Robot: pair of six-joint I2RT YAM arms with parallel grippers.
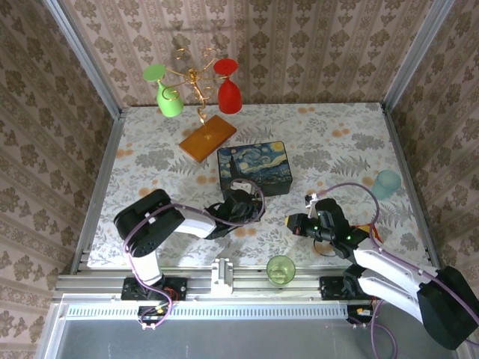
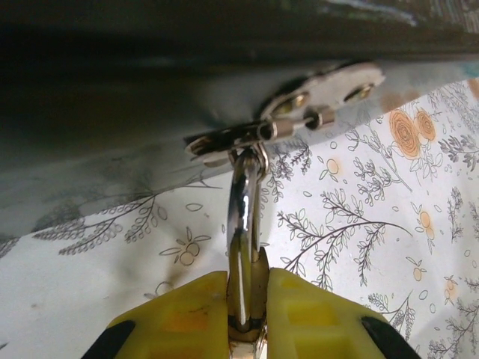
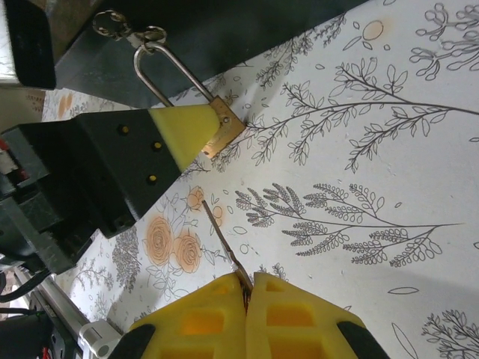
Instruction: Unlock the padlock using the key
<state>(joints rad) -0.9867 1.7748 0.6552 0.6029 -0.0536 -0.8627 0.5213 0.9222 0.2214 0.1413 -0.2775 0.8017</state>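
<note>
From above, the left gripper [image 1: 238,203] lies at the near wall of the dark painted box [image 1: 254,170] on the flowered table [image 1: 337,142]. The right gripper [image 1: 293,222] is near it, apart from it and pointing toward it. A green cup [image 1: 281,269] stands at the near edge. What the fingers hold is too small to tell here.

The left wrist camera gives the detail. Its yellow fingers [image 2: 187,314] are pressed together on the brass body of the padlock [image 2: 241,217]. The silver loop of the padlock goes up through the metal latch [image 2: 322,90] of the box.

The right wrist camera shows this grip from the side, with one brass corner of the padlock sticking out past the yellow tip, just above the tablecloth. Its own fingers are closed on the key [image 3: 223,239]. The thin blade points toward the padlock but is apart from it.
</note>
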